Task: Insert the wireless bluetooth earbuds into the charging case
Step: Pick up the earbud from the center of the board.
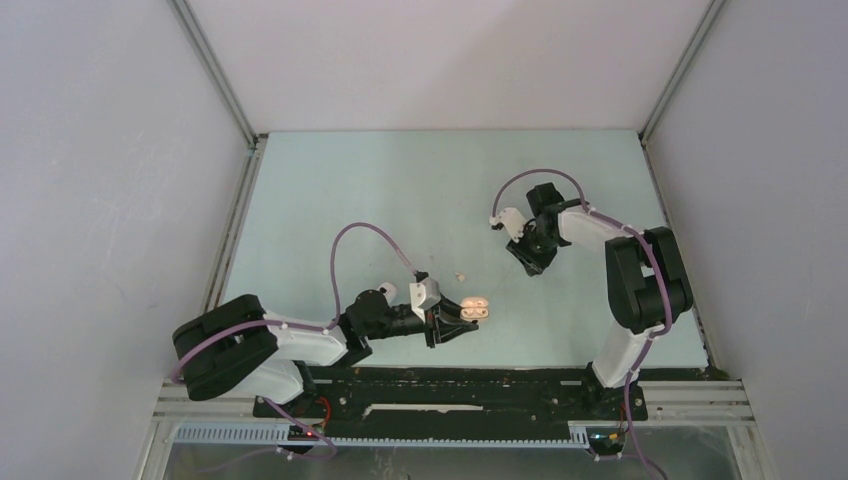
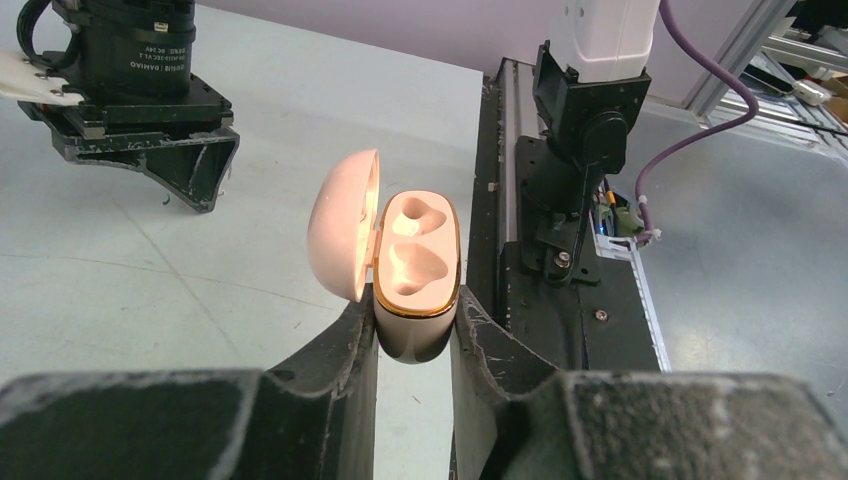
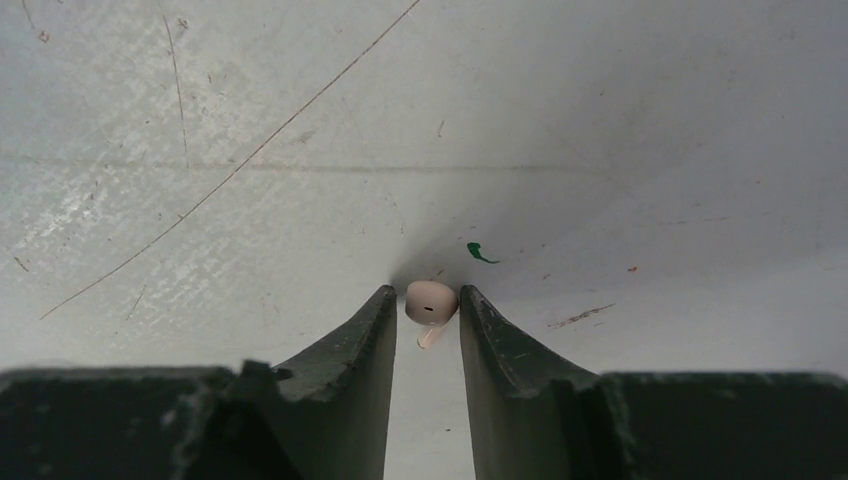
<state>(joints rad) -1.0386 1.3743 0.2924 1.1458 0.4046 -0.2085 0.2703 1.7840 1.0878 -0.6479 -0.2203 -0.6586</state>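
Note:
My left gripper (image 2: 415, 320) is shut on the base of a pink charging case (image 2: 418, 255) with a gold rim. Its lid (image 2: 343, 222) stands open to the left, and both sockets show empty. In the top view the case (image 1: 476, 310) is held above the table near the front edge. My right gripper (image 3: 427, 293) points down at the table with one beige-pink earbud (image 3: 432, 301) between its fingertips. The bud touches the right finger, and a thin gap remains on the left. A second tiny earbud (image 1: 459, 274) lies on the table between the two arms.
A small green mark (image 3: 481, 253) and scratches lie on the pale table (image 1: 330, 190) near the right gripper. The black mounting rail (image 1: 480, 385) runs along the front edge. The right arm's base (image 2: 590, 130) stands just right of the held case.

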